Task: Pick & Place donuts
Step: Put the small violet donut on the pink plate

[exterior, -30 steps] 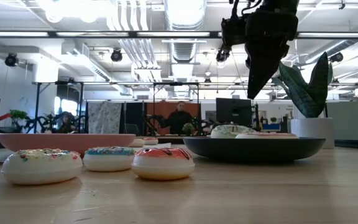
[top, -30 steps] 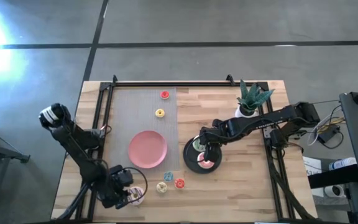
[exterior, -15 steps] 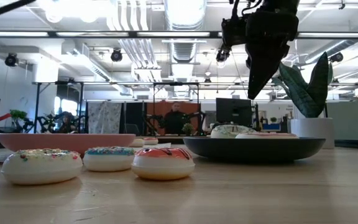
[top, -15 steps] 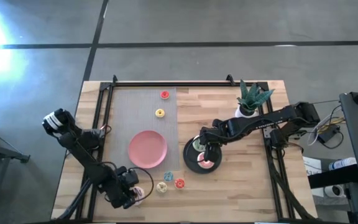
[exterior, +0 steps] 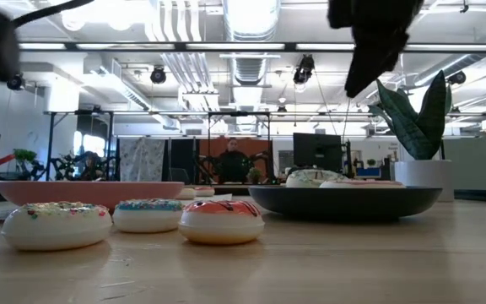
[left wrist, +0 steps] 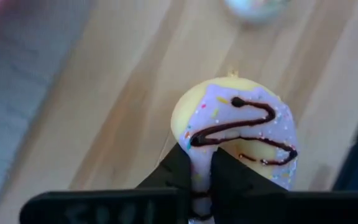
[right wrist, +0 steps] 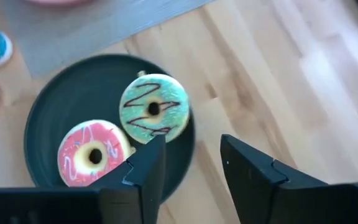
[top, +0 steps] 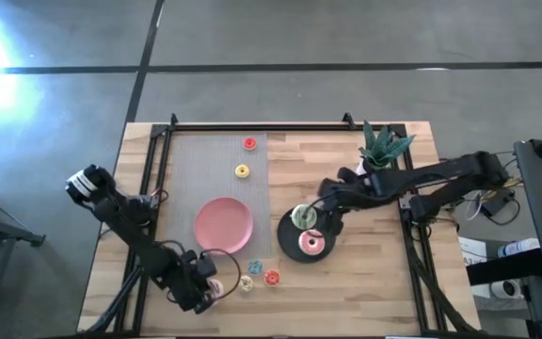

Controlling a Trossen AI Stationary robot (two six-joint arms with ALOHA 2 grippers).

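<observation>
Near the table's front left corner: left gripper (left wrist: 194, 165) clamped on a lilac-iced donut (left wrist: 238, 127).
Above the black plate (right wrist: 48, 112): right gripper (right wrist: 191, 162) parted, empty; green donut (right wrist: 154, 109) and pink donut (right wrist: 94, 154) on that plate.

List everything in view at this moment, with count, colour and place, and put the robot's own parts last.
Table: one, light wood, under everything.
Mat: one, grey, left half of the table.
Pink plate: one, on the mat's near edge.
Black plate: one, right of the pink plate.
Large donuts: three; green-iced and pink-iced on the black plate, one pale-iced in the left gripper.
Small donuts: five; red and yellow on the mat's far part; blue, cream and red on the wood near the pink plate.
Plant: one, green in a white pot, far right.
Person: one, in the room behind.
Left gripper: shut on the pale-iced donut, near left corner.
Right gripper: open, above the black plate's right edge.
</observation>
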